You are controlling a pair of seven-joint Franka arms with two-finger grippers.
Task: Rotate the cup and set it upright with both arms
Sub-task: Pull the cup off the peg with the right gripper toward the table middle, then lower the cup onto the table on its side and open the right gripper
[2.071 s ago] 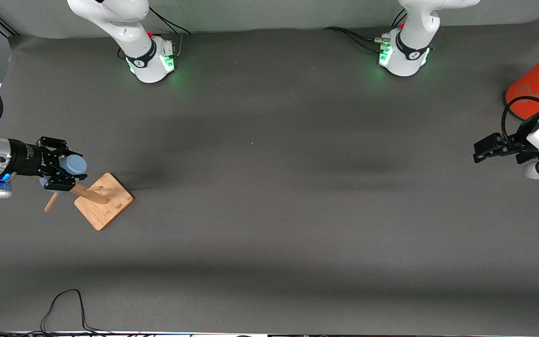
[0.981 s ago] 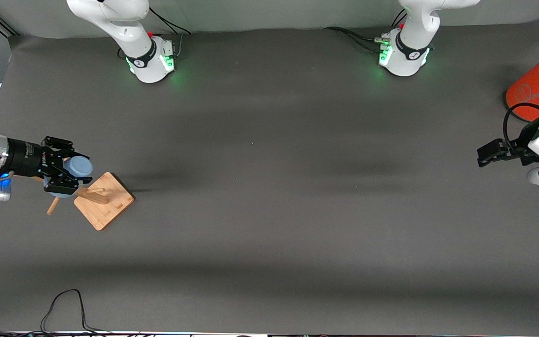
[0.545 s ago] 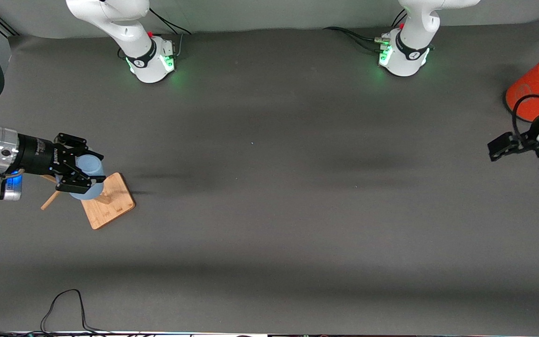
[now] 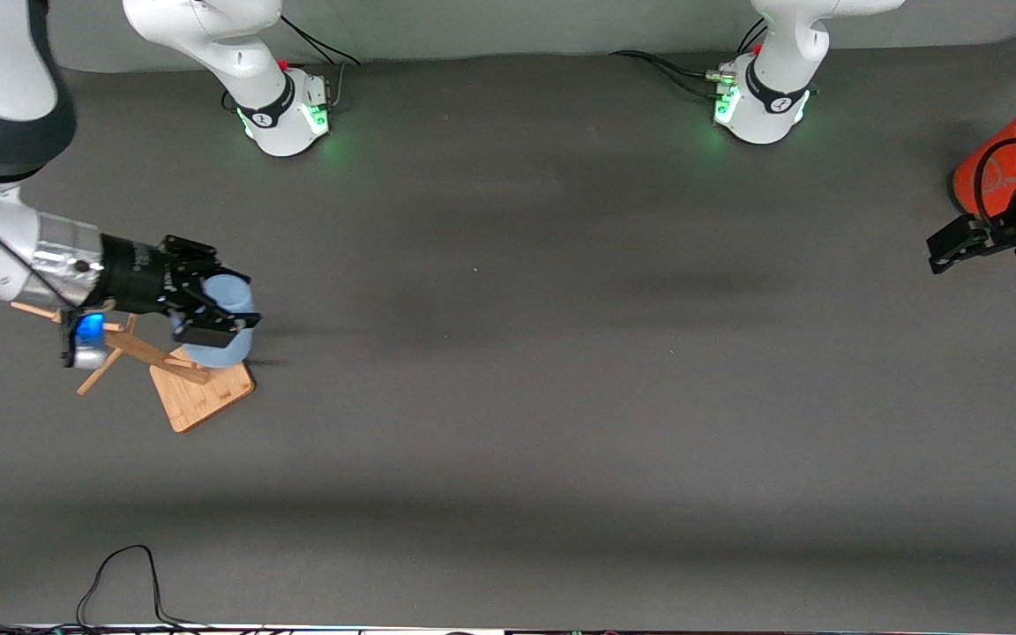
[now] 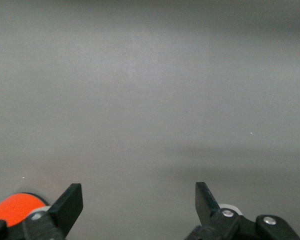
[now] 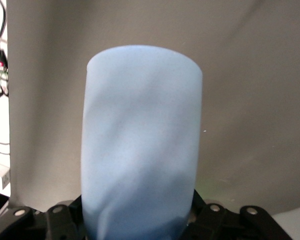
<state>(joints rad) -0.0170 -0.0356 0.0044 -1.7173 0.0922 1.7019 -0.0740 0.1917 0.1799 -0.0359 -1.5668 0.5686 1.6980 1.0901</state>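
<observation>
The light-blue cup [image 4: 219, 328] is held in my right gripper [image 4: 208, 316], which is shut on it. It hangs in the air over the edge of the wooden rack's base [image 4: 208, 397], clear of the pegs. In the right wrist view the cup [image 6: 142, 145] fills the middle and sticks straight out from the jaws. Its far end looks closed. My left gripper [image 4: 949, 247] is open and empty, over the table edge at the left arm's end, beside the orange cylinder [image 4: 997, 163]. Its fingertips [image 5: 72, 197] show nothing between them.
The wooden rack with slanted pegs [image 4: 133, 348] stands at the right arm's end of the table. The orange cylinder with a grey top also shows in the left wrist view [image 5: 15, 207]. A black cable [image 4: 120, 573] lies at the table's near edge.
My right gripper has carried the cup off the rack's peg toward the table's middle. My left gripper has drawn back toward the orange cylinder.
</observation>
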